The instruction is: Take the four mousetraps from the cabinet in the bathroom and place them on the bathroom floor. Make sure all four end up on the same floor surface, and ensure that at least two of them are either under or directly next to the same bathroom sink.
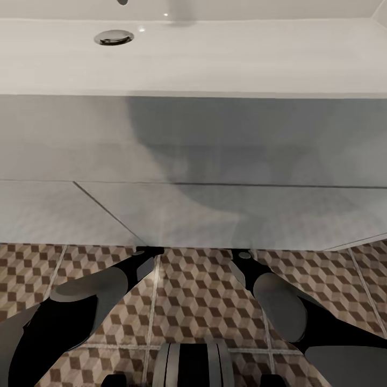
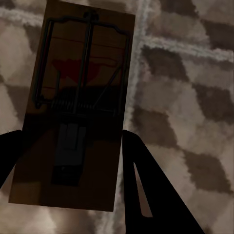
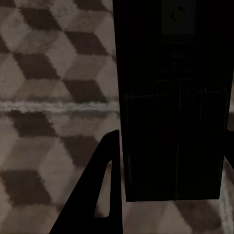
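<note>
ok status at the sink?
Left gripper shut on mousetrap. Right gripper shut on second mousetrap. Both arms under sink, above bathroom floor.

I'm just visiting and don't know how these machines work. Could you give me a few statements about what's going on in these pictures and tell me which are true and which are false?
1. Each hand has a mousetrap between its fingers. True: the left hand holds a mousetrap, and the right hand holds another mousetrap, which sits in deep shadow.
2. The floor is plain white tile. False: the bathroom floor has a brown, beige and white cube pattern.
3. The robot faces a white sink. True: the sink spans the top of the head view, with a chrome drain.
4. Both arms are raised above the sink. False: they reach low, under its front edge.
5. The left mousetrap has a red mark on its wood. True.
</note>
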Robot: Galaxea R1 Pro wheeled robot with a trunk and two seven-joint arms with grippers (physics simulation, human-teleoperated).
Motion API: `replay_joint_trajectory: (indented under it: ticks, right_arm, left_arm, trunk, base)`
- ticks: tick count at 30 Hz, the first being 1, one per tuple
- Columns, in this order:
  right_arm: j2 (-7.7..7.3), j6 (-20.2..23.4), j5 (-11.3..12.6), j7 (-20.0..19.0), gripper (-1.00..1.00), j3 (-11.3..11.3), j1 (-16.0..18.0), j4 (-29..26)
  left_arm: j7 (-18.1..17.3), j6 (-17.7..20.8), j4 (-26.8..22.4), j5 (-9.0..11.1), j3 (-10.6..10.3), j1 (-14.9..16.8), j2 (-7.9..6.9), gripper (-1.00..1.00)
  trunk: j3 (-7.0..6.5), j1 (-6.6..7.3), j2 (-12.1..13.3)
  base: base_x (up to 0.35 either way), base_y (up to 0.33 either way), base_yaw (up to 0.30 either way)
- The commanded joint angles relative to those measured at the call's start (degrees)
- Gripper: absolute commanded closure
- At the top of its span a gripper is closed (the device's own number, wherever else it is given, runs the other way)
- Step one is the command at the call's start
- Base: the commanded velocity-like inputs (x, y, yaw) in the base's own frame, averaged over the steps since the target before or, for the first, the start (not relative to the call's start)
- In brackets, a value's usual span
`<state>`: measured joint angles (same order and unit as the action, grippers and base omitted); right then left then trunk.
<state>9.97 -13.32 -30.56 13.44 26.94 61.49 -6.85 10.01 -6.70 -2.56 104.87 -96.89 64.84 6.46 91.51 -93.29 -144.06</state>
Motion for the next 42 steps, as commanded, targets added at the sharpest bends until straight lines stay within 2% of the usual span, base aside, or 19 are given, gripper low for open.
replay_joint_trajectory:
  ticks: [1, 16, 37, 40, 42]
  right_arm:
    - [0.03, -0.2, -0.5, 0.0, 1.00, 0.5, 0.0, 0.1]
    - [0.03, -0.2, -0.5, 0.0, 1.00, 0.5, 0.0, 0.0]
    - [0.03, -0.2, -0.5, 0.0, 1.00, 0.5, 0.0, -0.1]
    - [-0.33, -0.5, -0.8, -0.1, 1.00, 0.4, 0.3, -0.3]
    - [-0.32, -0.3, -0.8, -0.1, 1.00, 0.4, 0.3, -0.3]
  left_arm:
    - [0.4, -0.2, -0.2, 0.3, -0.5, 0.0, -0.03, 1.00]
    - [0.4, -0.2, -0.1, 0.2, -0.5, 0.0, -0.04, 1.00]
    - [0.4, -0.2, -0.1, 0.2, -0.5, 0.0, -0.04, 1.00]
    - [0.4, -0.6, 0.2, 0.6, -0.5, -0.9, -0.92, 1.00]
    - [0.4, -0.6, 0.2, 0.6, -0.5, -0.9, -0.92, 1.00]
  trunk:
    - [0.12, 0.01, 0.0]
    - [1.39, 0.01, 0.0]
    - [1.49, 0.01, 0.0]
    - [1.49, 0.01, 0.0]
    - [1.49, 0.01, 0.0]
  base:
    - [0.000, 0.000, 0.000]
    - [0.000, 0.000, 0.000]
    - [0.000, 0.000, 0.000]
    - [0.000, 0.000, 0.000]
    - [0.000, 0.000, 0.000]
